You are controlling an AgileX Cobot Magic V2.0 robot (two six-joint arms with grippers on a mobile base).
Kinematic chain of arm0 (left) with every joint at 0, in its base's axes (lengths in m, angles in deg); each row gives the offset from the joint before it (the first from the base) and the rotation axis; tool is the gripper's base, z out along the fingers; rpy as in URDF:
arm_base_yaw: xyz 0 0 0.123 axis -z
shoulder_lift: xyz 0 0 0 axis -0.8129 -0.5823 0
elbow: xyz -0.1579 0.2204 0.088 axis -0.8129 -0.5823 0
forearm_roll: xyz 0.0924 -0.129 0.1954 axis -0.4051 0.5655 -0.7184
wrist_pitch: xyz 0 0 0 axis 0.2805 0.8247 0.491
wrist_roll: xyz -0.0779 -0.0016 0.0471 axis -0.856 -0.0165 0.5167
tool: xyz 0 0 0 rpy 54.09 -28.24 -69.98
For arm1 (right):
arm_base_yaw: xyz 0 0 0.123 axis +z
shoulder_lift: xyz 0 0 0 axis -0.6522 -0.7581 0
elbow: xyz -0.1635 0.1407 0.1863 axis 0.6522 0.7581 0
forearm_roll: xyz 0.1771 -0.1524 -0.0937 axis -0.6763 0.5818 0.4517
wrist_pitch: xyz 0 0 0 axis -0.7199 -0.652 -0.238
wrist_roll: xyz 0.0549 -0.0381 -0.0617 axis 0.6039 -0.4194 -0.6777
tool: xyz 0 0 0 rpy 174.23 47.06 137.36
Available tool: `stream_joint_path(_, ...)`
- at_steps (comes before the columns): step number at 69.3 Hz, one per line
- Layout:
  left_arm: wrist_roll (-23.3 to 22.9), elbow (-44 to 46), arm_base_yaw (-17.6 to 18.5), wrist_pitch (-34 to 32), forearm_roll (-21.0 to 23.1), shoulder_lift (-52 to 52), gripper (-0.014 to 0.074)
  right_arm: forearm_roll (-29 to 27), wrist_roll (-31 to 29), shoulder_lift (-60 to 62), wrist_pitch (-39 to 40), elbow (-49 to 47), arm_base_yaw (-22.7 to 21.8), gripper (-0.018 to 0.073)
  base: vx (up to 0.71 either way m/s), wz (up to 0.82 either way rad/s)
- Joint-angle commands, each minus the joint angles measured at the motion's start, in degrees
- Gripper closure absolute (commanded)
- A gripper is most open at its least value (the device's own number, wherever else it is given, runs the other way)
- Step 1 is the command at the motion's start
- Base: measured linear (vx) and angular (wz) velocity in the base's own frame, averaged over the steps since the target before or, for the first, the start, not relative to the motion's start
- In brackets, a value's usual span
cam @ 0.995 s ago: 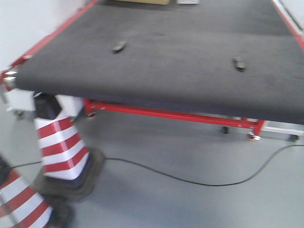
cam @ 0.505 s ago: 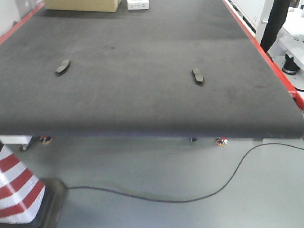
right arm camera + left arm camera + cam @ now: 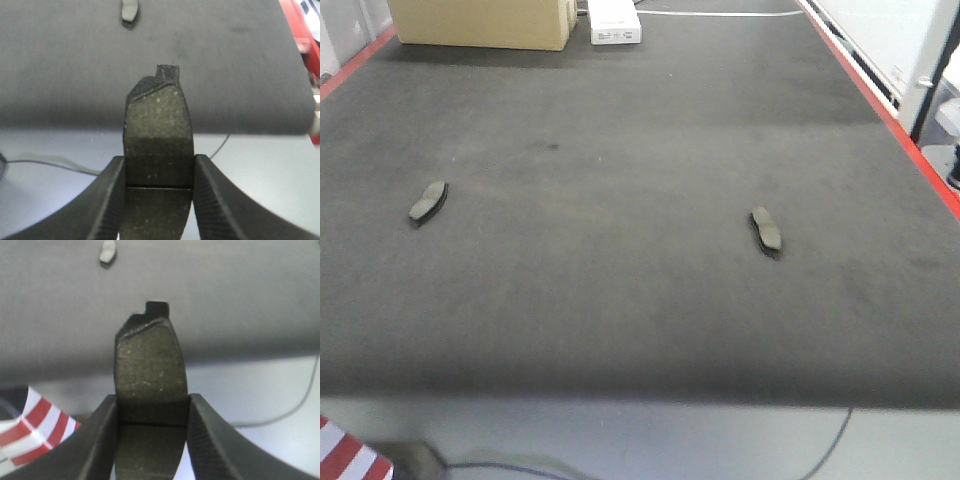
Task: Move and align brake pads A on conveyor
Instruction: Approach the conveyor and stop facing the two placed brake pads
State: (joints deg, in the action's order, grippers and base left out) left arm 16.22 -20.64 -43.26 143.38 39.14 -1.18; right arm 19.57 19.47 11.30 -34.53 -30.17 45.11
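Left wrist view: left gripper is clamping a brake pad, long axis pointing straight ahead toward the conveyor. Right gripper is gripping another pad likewise. Two further pads are lying well apart on the belt ahead.

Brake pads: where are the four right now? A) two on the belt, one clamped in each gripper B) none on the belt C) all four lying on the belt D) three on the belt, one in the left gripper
A: two brake pads lie apart on the conveyor, one at left and one at right, while the left gripper and the right gripper each clamp one pad.
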Motion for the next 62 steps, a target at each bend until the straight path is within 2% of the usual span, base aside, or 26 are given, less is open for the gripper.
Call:
stream_joint_path(1, 0.1, 1.6, -0.2, -5.0, -0.1, -0.9, 0.0603, 0.6, -0.3, -0.5, 4.8, -1.6, -0.4, 0.0564, 0.39, 0.08)
stream_joint_path(31, 0.1, 1.6, -0.2, -5.0, -0.1, -0.9, 0.0603, 0.6, -0.3, -0.5, 4.8, -1.6, -0.4, 0.0564, 0.33, 0.04)
stream_joint_path(62, 0.1, 1.6, -0.2, -5.0, -0.1, -0.9, 0.0603, 0.6, -0.3, -0.5, 4.8, -1.6, -0.4, 0.0564, 0.21, -0.04)
